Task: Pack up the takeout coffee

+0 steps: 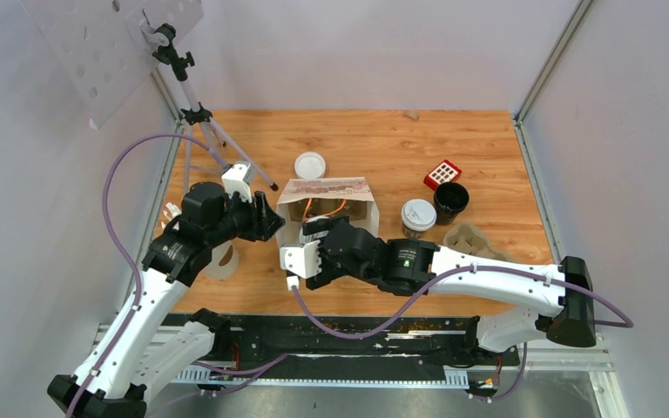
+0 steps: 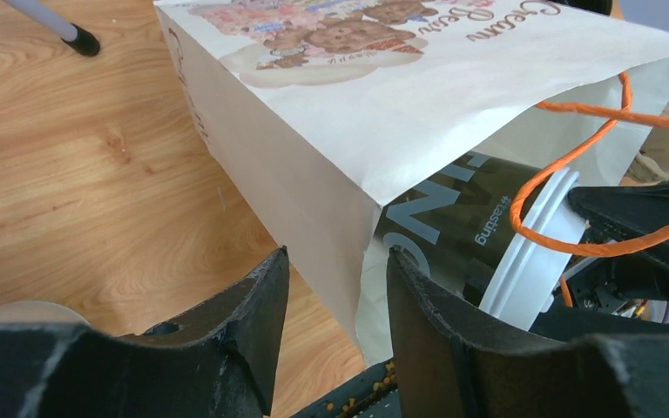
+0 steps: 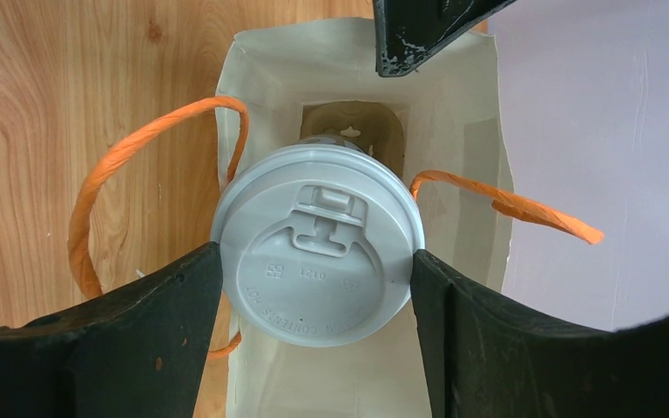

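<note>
A white paper bag (image 1: pixel 327 190) with orange handles lies on its side, its mouth facing the arms. My right gripper (image 3: pixel 315 252) is shut on one takeout coffee cup (image 3: pixel 314 287), fingers pressing both sides of its white lid, at the bag's mouth. The left wrist view shows that cup's dark side (image 2: pixel 453 226) partly inside the bag (image 2: pixel 331 113). My left gripper (image 2: pixel 338 257) is open, its fingers straddling the bag's left mouth edge without pinching it. A second lidded coffee cup (image 1: pixel 418 216) stands right of the bag.
A loose white lid (image 1: pixel 310 165) lies behind the bag. A black cup (image 1: pixel 451 200), a red box (image 1: pixel 442 173) and a cardboard carrier (image 1: pixel 469 239) sit at the right. A tripod (image 1: pixel 200 122) stands at the back left, a pale roll of tape under the left arm.
</note>
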### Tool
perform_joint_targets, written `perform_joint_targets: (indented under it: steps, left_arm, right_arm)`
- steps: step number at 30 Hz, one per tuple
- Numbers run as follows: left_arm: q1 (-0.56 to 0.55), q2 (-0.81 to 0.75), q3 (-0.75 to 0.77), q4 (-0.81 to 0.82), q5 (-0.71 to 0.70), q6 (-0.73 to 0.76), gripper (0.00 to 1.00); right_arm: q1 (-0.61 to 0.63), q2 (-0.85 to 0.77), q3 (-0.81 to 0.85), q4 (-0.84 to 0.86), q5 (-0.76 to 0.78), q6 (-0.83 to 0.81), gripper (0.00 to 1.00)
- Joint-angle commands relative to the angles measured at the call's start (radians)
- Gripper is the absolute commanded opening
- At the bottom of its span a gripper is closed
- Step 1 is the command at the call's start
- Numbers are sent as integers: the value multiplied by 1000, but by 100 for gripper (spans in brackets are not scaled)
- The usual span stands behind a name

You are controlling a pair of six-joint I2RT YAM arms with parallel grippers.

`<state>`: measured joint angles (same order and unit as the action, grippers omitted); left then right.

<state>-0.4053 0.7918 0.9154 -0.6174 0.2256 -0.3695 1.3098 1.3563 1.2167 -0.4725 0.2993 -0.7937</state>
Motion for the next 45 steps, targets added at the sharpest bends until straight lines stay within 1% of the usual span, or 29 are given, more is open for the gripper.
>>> perform_joint_targets:
  steps: [1, 2, 4, 6, 9, 10, 12, 18, 25, 29, 33, 39, 41, 43, 45]
  left_arm:
    - [-2, -10, -22, 34, 7, -5, 53]
    - [-2, -14, -32, 45, 8, -10, 53]
    - [-1, -15, -44, 62, 15, -19, 49]
    - [-1, -10, -42, 68, 33, -20, 38]
    - [-2, 1, -22, 49, 53, 5, 15]
    - [-1, 5, -13, 43, 60, 12, 9]
    - [-2, 12, -1, 34, 80, 28, 1]
    - [-2, 48, 32, 2, 140, 50, 0]
    - [-2, 57, 48, -8, 172, 73, 0]
    - [-1, 65, 47, -9, 185, 81, 0]
    - [-1, 72, 57, -9, 214, 81, 0]
    - [-2, 88, 102, -13, 294, 71, 0]
    - [-1, 99, 112, -11, 316, 87, 0]
    - [-2, 133, 153, -54, 331, 117, 0]
    - [-1, 174, 207, -92, 347, 127, 0]
  right_arm:
    - [-6, 8, 43, 38, 22, 11, 68]
    - [-8, 10, 44, 38, 21, 10, 68]
    - [-9, 12, 48, 37, 21, 8, 68]
    - [-12, 11, 52, 34, 22, 3, 68]
    - [-23, -3, 31, 37, 18, -33, 68]
    - [-31, -11, 22, 36, 9, -46, 68]
    - [-47, -24, 13, 21, -2, -71, 68]
    - [-86, -57, 5, 9, -37, -155, 68]
    - [-128, -43, 2, -4, -103, -221, 68]
    - [-144, -24, -7, 0, -109, -244, 68]
    - [-144, -17, 43, -46, -115, -240, 67]
    - [-145, -35, 146, -215, -99, -253, 69]
    - [-159, -33, 172, -239, -85, -274, 69]
    - [-176, -33, 182, -239, -80, -302, 70]
    - [-195, -15, 234, -268, -97, -307, 70]
